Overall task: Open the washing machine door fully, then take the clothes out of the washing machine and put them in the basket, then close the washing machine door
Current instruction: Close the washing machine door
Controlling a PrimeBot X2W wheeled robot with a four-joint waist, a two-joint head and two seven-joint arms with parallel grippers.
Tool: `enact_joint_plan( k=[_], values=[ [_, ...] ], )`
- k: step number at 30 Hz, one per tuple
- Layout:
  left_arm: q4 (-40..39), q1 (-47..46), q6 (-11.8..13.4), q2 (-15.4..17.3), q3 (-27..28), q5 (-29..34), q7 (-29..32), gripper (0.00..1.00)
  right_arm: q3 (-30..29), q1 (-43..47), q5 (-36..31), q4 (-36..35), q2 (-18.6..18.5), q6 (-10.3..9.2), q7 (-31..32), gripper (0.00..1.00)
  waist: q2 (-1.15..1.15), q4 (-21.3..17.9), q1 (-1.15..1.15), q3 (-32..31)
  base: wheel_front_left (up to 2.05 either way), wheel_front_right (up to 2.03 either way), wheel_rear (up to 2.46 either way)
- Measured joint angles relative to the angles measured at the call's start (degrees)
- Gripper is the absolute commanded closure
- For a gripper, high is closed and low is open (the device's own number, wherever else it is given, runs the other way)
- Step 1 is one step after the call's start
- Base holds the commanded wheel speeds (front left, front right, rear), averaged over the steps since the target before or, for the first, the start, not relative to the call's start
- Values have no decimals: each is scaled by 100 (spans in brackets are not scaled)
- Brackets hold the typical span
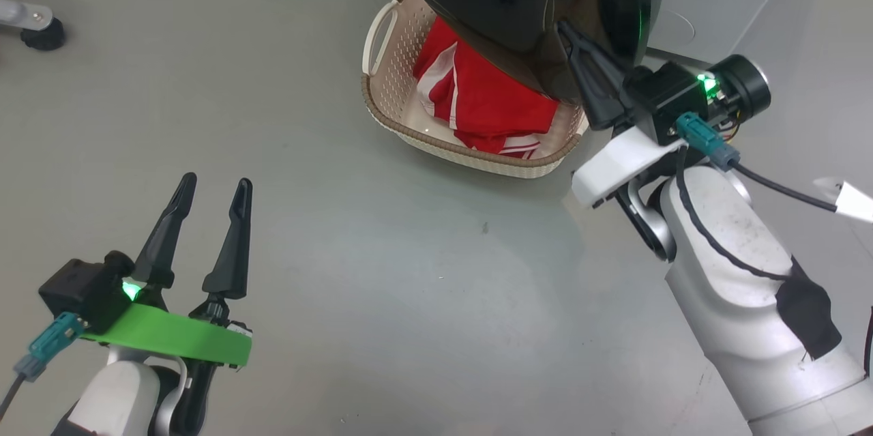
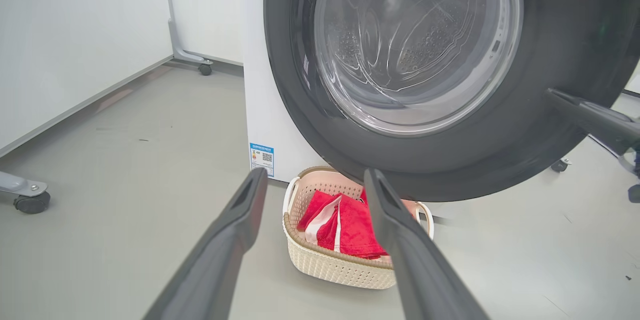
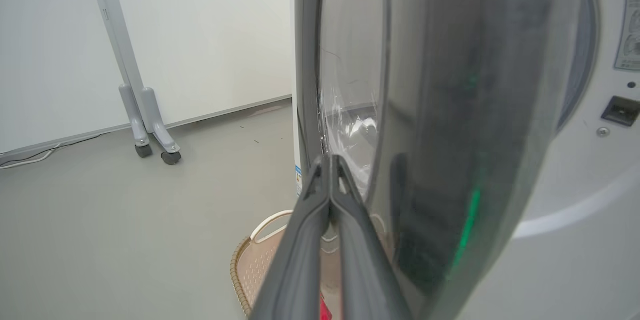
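Grey floor [image 1: 409, 286] runs to white walls, and on it, just before the washing machine [image 2: 270, 124], stands one basket [image 1: 470, 153] with two loop handles. In it lie the clothes [image 1: 491, 102], a single red garment with white stripes, crumpled and filling most of the bottom. The one washing machine door [image 2: 500, 160] stands swung out from the cabinet, its black rim hanging over the basket's far side. My right gripper [image 3: 329, 158] has both fingers pressed together with nothing between them, lying against the door's rim. My left gripper [image 1: 215, 180] hovers over bare floor, well apart from the basket, its two fingers spread and empty.
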Motion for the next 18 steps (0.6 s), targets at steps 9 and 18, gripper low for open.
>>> enact_joint_plan(
  k=[9, 18],
  values=[
    [-62, -102, 0, 58, -124, 0, 0, 0, -218, -511, -1, 60, 8, -201, -87, 100, 0, -112, 0, 252, 0, 0, 0],
    [-159, -330, 0, 66, -178, -152, 0, 0, -499, -1066, 5, 101, -64, -359, -125, 100, 0, -154, 0, 594, 0, 0, 0]
  ],
)
